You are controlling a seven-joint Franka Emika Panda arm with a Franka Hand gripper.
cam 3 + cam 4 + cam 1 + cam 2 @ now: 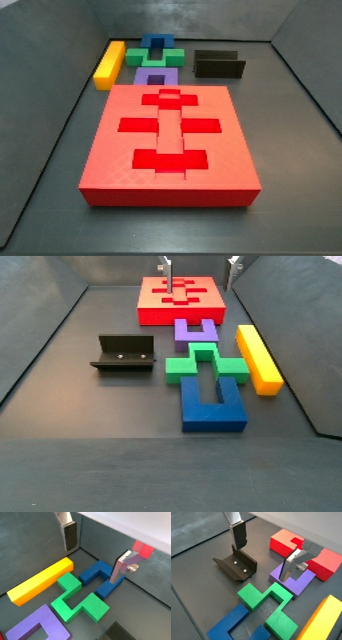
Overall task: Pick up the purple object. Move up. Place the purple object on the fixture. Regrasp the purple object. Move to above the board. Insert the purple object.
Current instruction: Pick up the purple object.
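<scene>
- Purple object (295, 581) lies flat on the desk, touching the red board (326, 563), beside the fixture (237, 566).
- My gripper (264, 554) hovers above them, fingers (240, 535) spread, holding nothing.

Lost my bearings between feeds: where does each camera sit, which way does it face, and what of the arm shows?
Wrist view: looks down past the open gripper at the long yellow bar and the separate green and blue blocks.
Wrist view: gripper hangs above the small matte purple U-shaped block, beside the dark L-shaped fixture.
Side view: at the large flat red board's end, facing the pieces; no arm.
Side view: opposite end, blue piece nearest; fingers at top edge.
Both side views share the board, fixture and purple block.
</scene>
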